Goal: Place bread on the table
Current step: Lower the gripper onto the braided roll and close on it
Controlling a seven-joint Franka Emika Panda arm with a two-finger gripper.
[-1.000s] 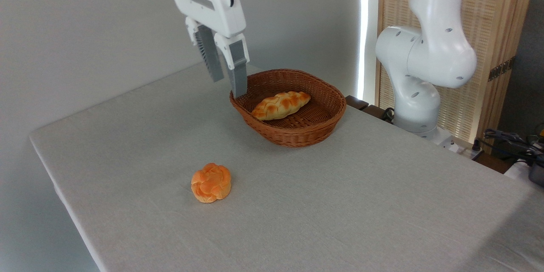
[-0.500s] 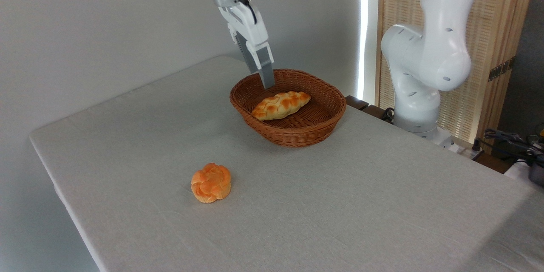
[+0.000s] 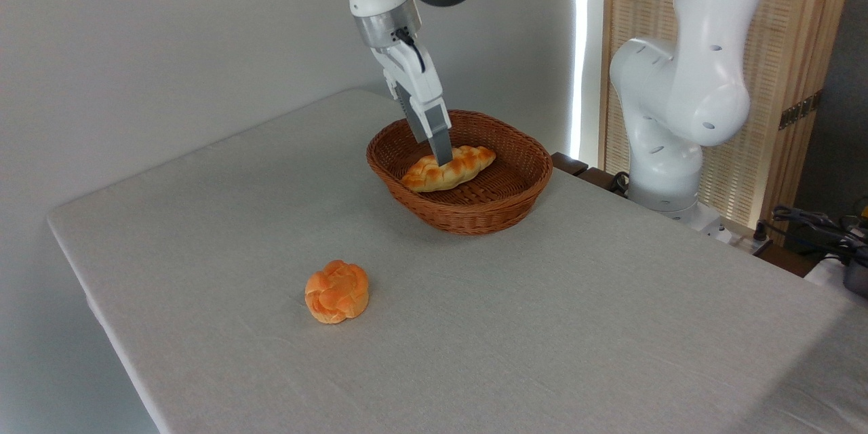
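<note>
The bread (image 3: 449, 168), a braided golden loaf, lies in the brown wicker basket (image 3: 475, 213) at the back of the grey cloth table (image 3: 542, 325). My gripper (image 3: 442, 157) hangs tilted over the basket, seen almost edge-on. Its near finger (image 3: 439, 139) reaches down to the middle of the loaf, with its tip in front of the loaf's top. The far finger is mostly hidden behind it. The fingers look apart, and the loaf still rests on the basket floor.
A small round orange bun (image 3: 337, 291) sits on the cloth near the front left. The arm's white base (image 3: 668, 135) stands behind the table at the right, with cables (image 3: 814, 224) beside it. The table's left edge (image 3: 88, 285) is well to the left of the bun.
The gripper has swung right from beside the basket's left rim, turned edge-on to the camera and come down into the basket onto the loaf. The bread and the bun have not moved.
</note>
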